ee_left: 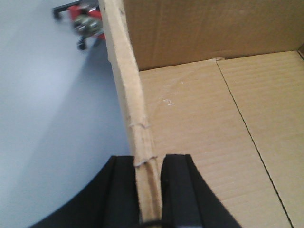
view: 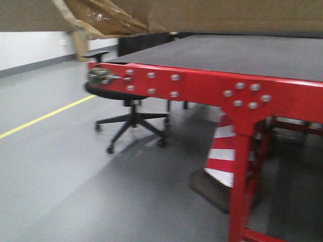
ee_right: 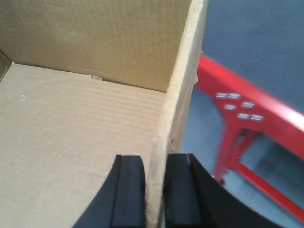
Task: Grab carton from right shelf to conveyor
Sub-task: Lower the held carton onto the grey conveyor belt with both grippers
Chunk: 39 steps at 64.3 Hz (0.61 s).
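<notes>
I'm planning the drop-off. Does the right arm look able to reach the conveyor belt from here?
Probably yes: the right gripper, shut on the carton wall, hangs just short of the conveyor, above its level, with nothing between.

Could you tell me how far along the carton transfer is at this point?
Pickup looks done: the left end effector and right end effector each clamp a wall of the carton, which is held aloft. In hand: carrying it up to the conveyor, close ahead. Left: setting it down there and releasing.
</notes>
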Available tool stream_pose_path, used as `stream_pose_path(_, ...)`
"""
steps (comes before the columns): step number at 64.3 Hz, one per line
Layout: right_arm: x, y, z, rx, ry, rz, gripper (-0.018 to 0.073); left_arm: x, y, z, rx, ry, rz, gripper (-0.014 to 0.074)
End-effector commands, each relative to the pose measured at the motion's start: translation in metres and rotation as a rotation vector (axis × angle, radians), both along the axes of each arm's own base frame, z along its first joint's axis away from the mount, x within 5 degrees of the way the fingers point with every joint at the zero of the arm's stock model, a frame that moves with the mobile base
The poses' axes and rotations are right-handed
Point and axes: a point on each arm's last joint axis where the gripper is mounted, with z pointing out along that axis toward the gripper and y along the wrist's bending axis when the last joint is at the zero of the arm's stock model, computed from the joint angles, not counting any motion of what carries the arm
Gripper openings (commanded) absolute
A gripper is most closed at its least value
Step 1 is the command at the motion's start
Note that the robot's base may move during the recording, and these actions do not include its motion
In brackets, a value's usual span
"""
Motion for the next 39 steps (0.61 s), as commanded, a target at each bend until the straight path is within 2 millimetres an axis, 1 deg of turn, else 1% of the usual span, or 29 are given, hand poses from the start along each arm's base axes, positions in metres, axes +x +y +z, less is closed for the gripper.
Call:
stream_pose_path(1, -0.0003, -0.0008, 0.0076, 0.023, -0.069, -0.005, -0.0067, -0.0067, -0.0036, 0.0064, -0.047, -0.03, -0.045, -0.0009)
stream_pose_path(39, -0.0003, -0.0008, 0.0076, 0.023, -0.069, -0.005, -0.0067, -0.0067, -0.0036, 0.0064, -0.047, -0.03, -0.045, -0.0009)
